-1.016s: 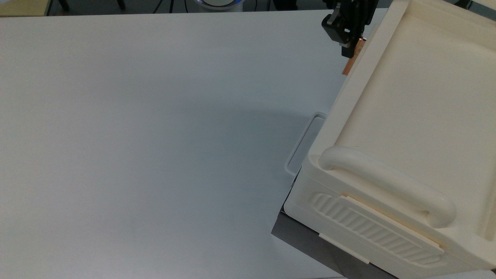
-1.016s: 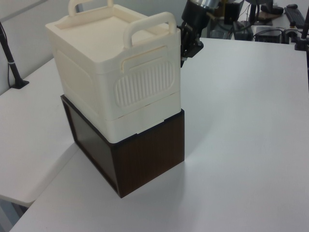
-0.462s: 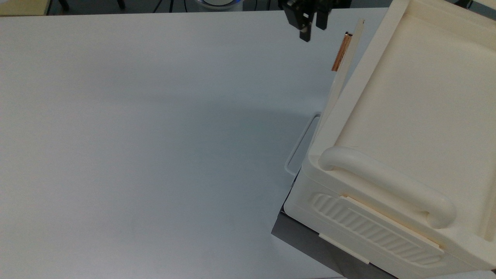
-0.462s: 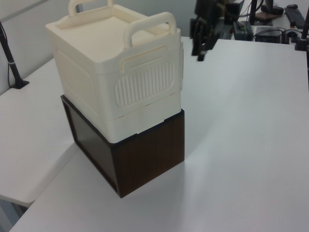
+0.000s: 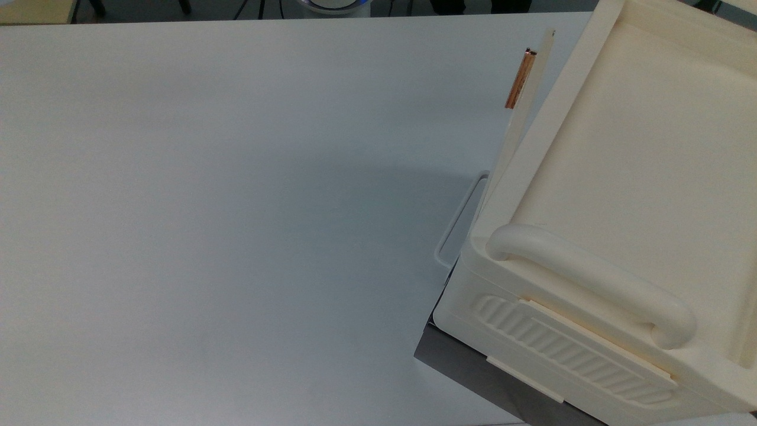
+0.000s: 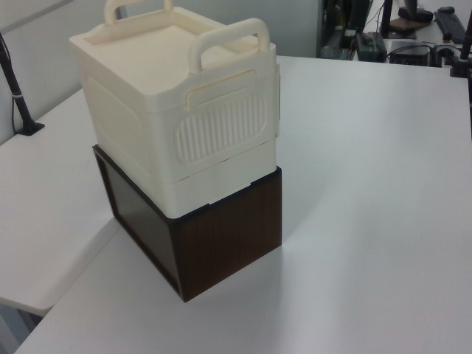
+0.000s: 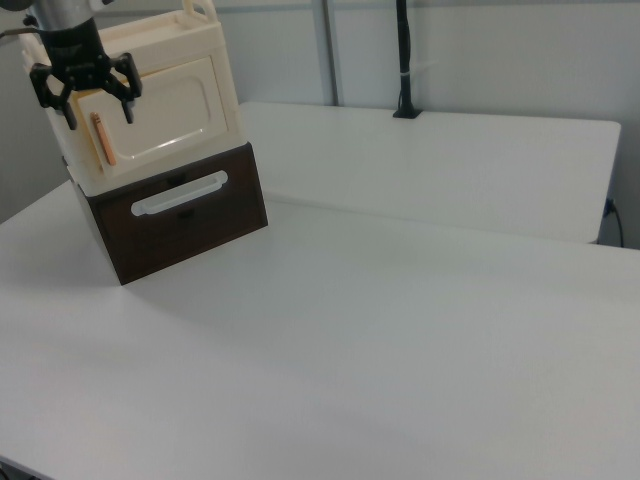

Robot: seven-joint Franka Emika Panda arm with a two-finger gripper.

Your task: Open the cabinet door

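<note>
Gone from the top view's upper edge, where it hung half a second ago just beside the copper handle (image 5: pixel 520 78), the gripper (image 7: pixel 86 92) now hovers in the right view in front of the cabinet door (image 7: pixel 160 122), its two black fingers (image 7: pixel 128 101) spread apart and holding nothing, the handle visible between them. A second ago those fingers were closed on the handle with the door flush against the cream cabinet (image 5: pixel 633 177). The door now stands slightly ajar, as it did half a second ago: in the top view its handle end is swung a little away from the cabinet's front, the other end close by the cabinet's corner. The cabinet sits on a dark brown box (image 6: pixel 221 236) on the white table (image 5: pixel 236 207), both unmoved.
</note>
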